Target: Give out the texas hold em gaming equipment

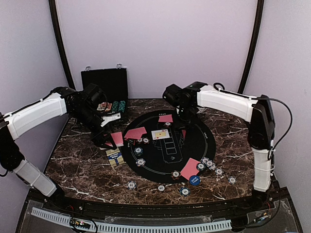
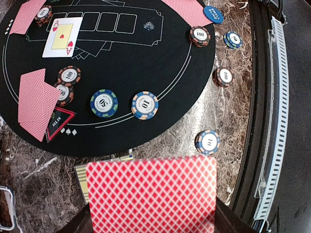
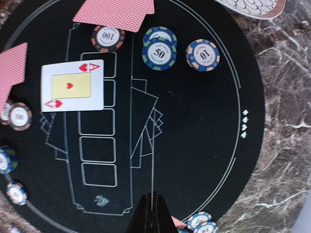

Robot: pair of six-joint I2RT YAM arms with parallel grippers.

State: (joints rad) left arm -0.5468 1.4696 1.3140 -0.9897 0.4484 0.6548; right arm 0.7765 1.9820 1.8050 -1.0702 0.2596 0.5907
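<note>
My left gripper (image 1: pixel 110 141) is shut on a red-backed card (image 2: pixel 151 194), which it holds above the marble just left of the round black mat (image 1: pixel 167 150); the card also shows in the top view (image 1: pixel 117 138). My right gripper (image 3: pixel 154 196) is shut on a card seen edge-on as a thin line (image 3: pixel 154 155), above the mat's right side; the gripper also shows in the top view (image 1: pixel 183 127). An ace of hearts (image 3: pixel 73 85) lies face up on the mat. Face-down cards (image 1: pixel 135 132) and striped chips (image 2: pixel 145 105) lie around it, with a blue button (image 1: pixel 195 180) and a red-triangle marker (image 2: pixel 58 124).
A black hinged case (image 1: pixel 104 82) with chips stands open at the back left. A striped yellow and blue card box (image 1: pixel 114 157) lies left of the mat. A patterned plate's rim (image 3: pixel 252 6) shows beyond the mat. More chips (image 1: pixel 214 167) sit on the marble at the front right.
</note>
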